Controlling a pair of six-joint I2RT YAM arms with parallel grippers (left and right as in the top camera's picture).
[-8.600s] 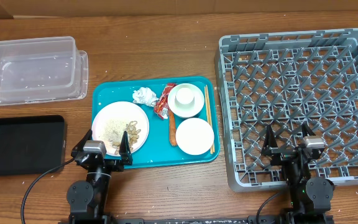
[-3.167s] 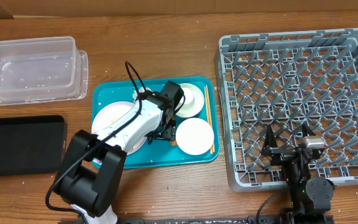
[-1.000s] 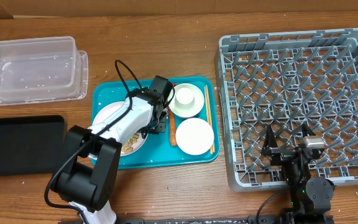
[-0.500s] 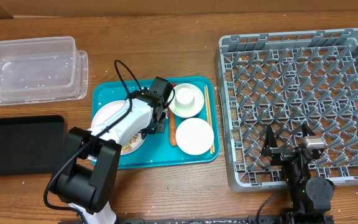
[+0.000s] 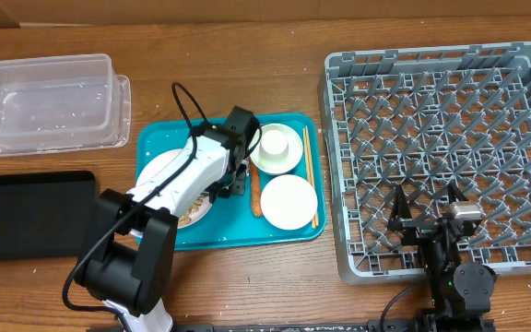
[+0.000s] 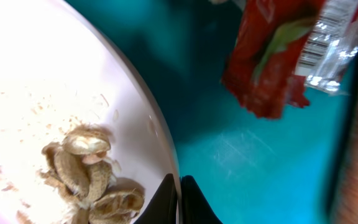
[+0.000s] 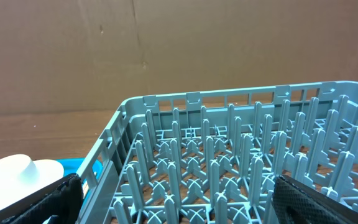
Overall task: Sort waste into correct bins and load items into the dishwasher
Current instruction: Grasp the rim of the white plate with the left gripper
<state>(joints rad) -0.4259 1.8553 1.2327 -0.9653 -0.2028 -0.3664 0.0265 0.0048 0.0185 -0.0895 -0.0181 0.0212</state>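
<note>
My left pincer (image 6: 179, 194) is pressing together on the plate's rim; the red wrapper (image 6: 272, 56) is lying ahead on the tray (image 6: 241, 162)

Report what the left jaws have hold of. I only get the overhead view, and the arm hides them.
Observer: The rim of the large plate. In the left wrist view the left gripper has its jaws shut with the rim between them.
Operator: Locate the red wrapper.
Observer: The red wrapper lies on the teal tray, ahead of the tips and apart from them.
Operator: Name what sits next to the tips.
Observer: Beige food scraps, just inside the rim of the large plate.
</note>
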